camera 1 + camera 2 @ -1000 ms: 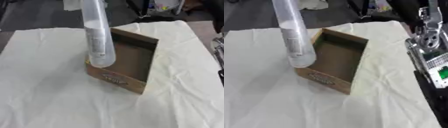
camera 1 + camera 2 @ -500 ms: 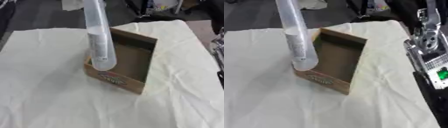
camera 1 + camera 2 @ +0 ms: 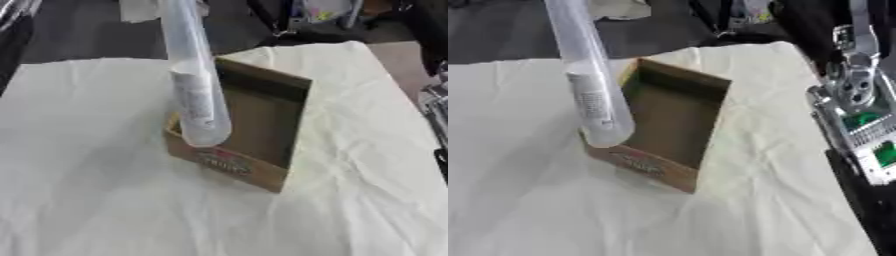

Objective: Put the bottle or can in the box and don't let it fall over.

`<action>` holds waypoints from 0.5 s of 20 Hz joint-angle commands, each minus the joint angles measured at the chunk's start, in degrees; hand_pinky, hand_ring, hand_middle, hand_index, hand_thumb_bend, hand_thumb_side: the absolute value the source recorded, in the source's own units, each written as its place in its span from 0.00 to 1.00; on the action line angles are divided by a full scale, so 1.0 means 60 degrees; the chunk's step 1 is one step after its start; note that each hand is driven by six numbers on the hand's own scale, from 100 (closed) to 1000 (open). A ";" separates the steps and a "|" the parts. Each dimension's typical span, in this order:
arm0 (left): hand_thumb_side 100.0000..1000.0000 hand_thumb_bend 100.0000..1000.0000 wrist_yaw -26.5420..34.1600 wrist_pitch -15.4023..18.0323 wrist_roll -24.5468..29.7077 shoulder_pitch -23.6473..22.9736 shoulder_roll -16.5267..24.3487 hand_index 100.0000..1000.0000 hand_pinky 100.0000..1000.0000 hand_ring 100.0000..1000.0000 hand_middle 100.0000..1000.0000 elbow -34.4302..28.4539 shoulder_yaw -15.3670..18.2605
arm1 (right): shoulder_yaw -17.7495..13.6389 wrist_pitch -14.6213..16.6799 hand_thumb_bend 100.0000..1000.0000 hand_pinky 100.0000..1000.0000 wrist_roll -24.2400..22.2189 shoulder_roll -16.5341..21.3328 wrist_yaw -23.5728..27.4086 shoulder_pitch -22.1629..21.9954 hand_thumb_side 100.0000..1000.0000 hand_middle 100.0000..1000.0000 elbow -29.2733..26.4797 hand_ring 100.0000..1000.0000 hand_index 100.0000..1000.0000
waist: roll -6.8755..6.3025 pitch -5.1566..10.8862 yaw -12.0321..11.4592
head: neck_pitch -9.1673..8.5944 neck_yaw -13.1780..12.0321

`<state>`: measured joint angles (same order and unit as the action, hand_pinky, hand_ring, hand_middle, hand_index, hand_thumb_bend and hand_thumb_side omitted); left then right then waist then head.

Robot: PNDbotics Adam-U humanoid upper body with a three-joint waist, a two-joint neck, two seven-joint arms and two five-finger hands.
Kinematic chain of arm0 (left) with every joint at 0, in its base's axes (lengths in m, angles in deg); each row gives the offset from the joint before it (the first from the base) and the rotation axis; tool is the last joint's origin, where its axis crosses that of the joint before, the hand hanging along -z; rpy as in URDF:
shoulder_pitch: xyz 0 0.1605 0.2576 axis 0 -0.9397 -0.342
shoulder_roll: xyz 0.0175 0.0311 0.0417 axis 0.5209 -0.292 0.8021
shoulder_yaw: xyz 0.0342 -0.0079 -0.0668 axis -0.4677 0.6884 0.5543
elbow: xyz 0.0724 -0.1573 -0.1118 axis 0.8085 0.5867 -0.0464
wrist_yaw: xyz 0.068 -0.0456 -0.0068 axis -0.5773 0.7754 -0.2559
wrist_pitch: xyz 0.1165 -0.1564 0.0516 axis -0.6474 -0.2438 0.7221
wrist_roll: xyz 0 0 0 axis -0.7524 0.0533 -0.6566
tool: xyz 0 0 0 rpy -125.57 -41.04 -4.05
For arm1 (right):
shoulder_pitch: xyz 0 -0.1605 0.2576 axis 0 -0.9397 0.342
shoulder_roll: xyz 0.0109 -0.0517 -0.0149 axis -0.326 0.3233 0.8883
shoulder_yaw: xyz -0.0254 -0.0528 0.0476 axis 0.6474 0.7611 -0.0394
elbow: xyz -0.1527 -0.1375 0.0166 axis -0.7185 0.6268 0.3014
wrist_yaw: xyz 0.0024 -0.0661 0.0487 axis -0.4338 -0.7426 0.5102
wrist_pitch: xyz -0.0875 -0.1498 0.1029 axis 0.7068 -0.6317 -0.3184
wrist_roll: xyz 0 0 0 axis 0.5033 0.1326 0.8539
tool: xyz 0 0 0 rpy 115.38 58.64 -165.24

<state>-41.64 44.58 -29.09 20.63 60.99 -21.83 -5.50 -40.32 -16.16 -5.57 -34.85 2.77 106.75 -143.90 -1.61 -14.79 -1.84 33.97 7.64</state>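
1. A tall clear plastic bottle [image 3: 197, 90] with a pale label hangs bottom-down over the near-left corner of an open brown cardboard box [image 3: 254, 132]. Its rounded base is still well above the rim of the box and looks to overlap the left wall, so it is not yet inside.
2. The bottle's top runs out of the upper edge of both views, so whatever holds it is hidden. No left hand shows in either view.
3. The bottle leans a little, with its top nearer the camera than its base. I judge this comes from being carried from the side, which keeps the base free to go in first.
4. The box sits askew on a cream cloth [image 3: 87, 175] that covers the worktop, with its printed front wall towards the camera and its inside empty.
5. At the right edge of the right eye view stands a silver and black part of the right arm [image 3: 859, 120], idle and well apart from the box. Whether that hand is open or closed cannot be told.
6. Next, the base probably needs to shift right, clear of the wall, before the bottle goes down. A bottle this tall could tip over.
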 commanded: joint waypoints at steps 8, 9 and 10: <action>0.28 0.00 -0.0365 0.0573 -0.0719 0.0263 0.0052 0.36 0.53 0.23 0.30 0.0433 0.0519 | 0.0086 0.0036 0.00 0.90 -0.0174 0.0056 0.0046 0.0350 0.42 0.69 -0.0113 0.72 0.73 | 0.0008 -0.0037 0.0166 | -0.0393 -0.0265; 0.30 0.00 -0.0392 0.0602 -0.0779 0.0270 0.0048 0.36 0.53 0.23 0.30 0.0474 0.0531 | 0.0095 0.0027 0.00 0.90 -0.0187 0.0054 0.0043 0.0358 0.42 0.69 -0.0113 0.72 0.73 | 0.0003 -0.0050 0.0180 | -0.0409 -0.0278; 0.30 0.00 -0.0399 0.0634 -0.0846 0.0271 0.0037 0.36 0.53 0.23 0.30 0.0501 0.0551 | 0.0101 0.0023 0.00 0.90 -0.0198 0.0050 0.0039 0.0363 0.42 0.69 -0.0113 0.72 0.73 | -0.0005 -0.0070 0.0202 | -0.0419 -0.0295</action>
<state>-43.77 48.08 -33.45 20.64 60.51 -18.58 -3.16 -39.45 -16.11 -6.53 -35.26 2.77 107.97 -143.90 -1.73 -16.19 -0.68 32.41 6.12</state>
